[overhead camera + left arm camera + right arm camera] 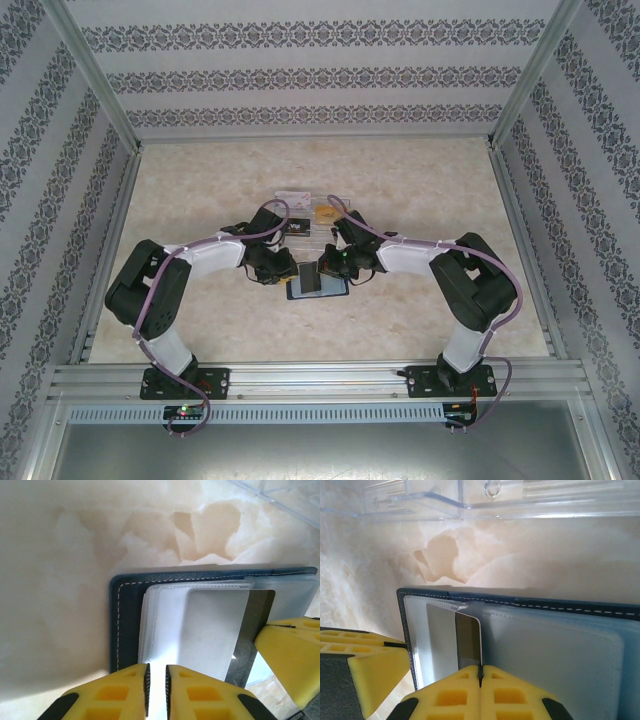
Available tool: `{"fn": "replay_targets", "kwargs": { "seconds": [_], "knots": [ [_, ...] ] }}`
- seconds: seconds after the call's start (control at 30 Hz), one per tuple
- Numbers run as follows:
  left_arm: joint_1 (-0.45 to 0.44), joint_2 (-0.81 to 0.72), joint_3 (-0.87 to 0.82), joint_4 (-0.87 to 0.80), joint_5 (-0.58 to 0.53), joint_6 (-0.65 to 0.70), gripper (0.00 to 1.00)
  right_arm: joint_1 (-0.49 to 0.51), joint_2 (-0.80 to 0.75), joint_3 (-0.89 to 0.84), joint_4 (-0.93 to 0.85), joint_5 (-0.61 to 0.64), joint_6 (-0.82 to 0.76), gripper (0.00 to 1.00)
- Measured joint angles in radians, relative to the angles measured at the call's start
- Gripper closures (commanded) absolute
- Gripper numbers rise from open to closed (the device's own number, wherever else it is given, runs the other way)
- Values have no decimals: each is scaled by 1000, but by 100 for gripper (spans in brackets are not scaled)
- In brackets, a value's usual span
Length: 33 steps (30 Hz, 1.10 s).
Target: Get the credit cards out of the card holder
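The dark navy folding card holder (338, 289) lies open near the middle of the worktop (430, 200). The right gripper (480, 677) is pinched tight on a thin grey plastic card (468, 640) in its pocket. The left gripper (156, 687) has its jaws almost together at the holder's edge; whether they grip it I cannot tell.

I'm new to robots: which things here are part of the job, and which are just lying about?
Part of the job:
- dark navy stitched folding card holder
- grey plastic card with a dark stripe, pinched by the right gripper
- left gripper at the holder's edge

Lying about:
- clear plastic compartment box beyond the holder
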Motion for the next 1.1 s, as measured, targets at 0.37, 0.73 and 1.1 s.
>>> {"fn": "replay_targets", "kwargs": {
  "seconds": [0.37,0.73,1.1],
  "knots": [
    [-40,27,10,2,10,-2,87,0,13,0,1,-1,-1,90],
    [-39,45,20,1,0,-2,89,1,13,-5,50,-64,-15,84],
    [-39,48,24,0,-2,-1,90,0,21,-12,76,-65,-14,96]
  ]
}}
